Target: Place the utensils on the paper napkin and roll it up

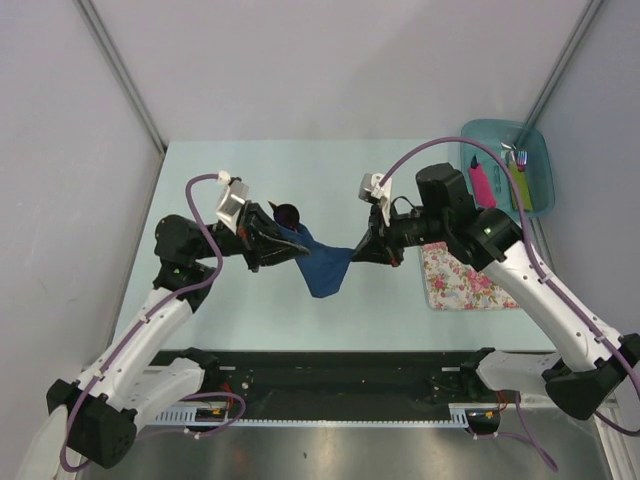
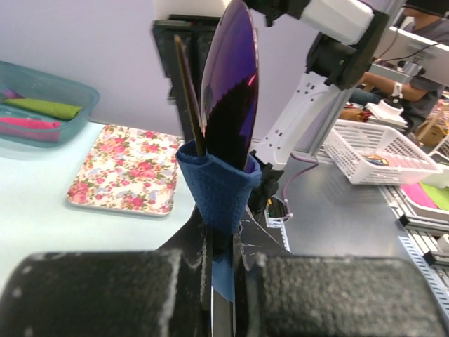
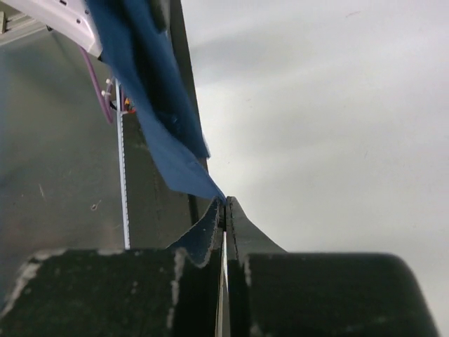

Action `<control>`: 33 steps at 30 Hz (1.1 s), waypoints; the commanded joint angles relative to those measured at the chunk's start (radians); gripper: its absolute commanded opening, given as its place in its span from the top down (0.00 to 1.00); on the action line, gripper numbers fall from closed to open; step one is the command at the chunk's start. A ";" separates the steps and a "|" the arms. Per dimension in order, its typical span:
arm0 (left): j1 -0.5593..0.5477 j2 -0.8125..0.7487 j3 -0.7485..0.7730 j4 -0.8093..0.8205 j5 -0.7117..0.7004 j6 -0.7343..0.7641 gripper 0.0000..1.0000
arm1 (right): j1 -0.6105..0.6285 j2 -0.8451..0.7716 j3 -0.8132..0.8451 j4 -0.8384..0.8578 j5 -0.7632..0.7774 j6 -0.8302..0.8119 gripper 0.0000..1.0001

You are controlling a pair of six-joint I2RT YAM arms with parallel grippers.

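Hanging napkin (image 1: 325, 265): navy sheet stretched between the two grippers over the middle of the table (image 1: 200, 200). It sags to a point on the near side; that point hangs clear of the table.
Left gripper (image 1: 288, 243): jaws narrow, clamped on the left end of the napkin, which is wrapped as a cuff round both utensils.
Spoon (image 1: 288, 212): purple bowl stands clear of the cuff, just beyond the left gripper on the far side; handle hidden inside the wrap.
Knife (image 2: 188, 91): slim stick just beside the spoon bowl, lower end inside the cuff; its tip shows just left of the bowl in the top view.
Right gripper (image 1: 356, 250): jaws closed to a slit, pinching the right corner of the napkin.
Mat (image 1: 465, 278): floral, flat on the table, right of the napkin, partly under the right arm.
Tray (image 1: 540, 150): teal, far right corner, holding cutlery with pink and green napkins.
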 commanded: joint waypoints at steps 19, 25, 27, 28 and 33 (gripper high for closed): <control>-0.082 0.014 0.002 0.290 -0.035 -0.205 1.00 | 0.175 0.224 -0.056 0.457 -0.128 0.218 1.00; -0.084 0.014 -0.013 0.290 -0.070 -0.200 1.00 | 0.183 0.216 -0.093 0.542 -0.137 0.284 1.00; -0.077 0.014 -0.013 0.255 -0.093 -0.183 1.00 | 0.164 0.209 -0.091 0.522 -0.120 0.284 1.00; -0.073 0.013 -0.013 0.238 -0.101 -0.177 1.00 | 0.139 0.206 -0.091 0.516 -0.114 0.290 1.00; -0.045 -0.001 -0.001 0.019 -0.219 -0.058 1.00 | 0.031 0.180 -0.045 0.393 0.091 0.275 0.98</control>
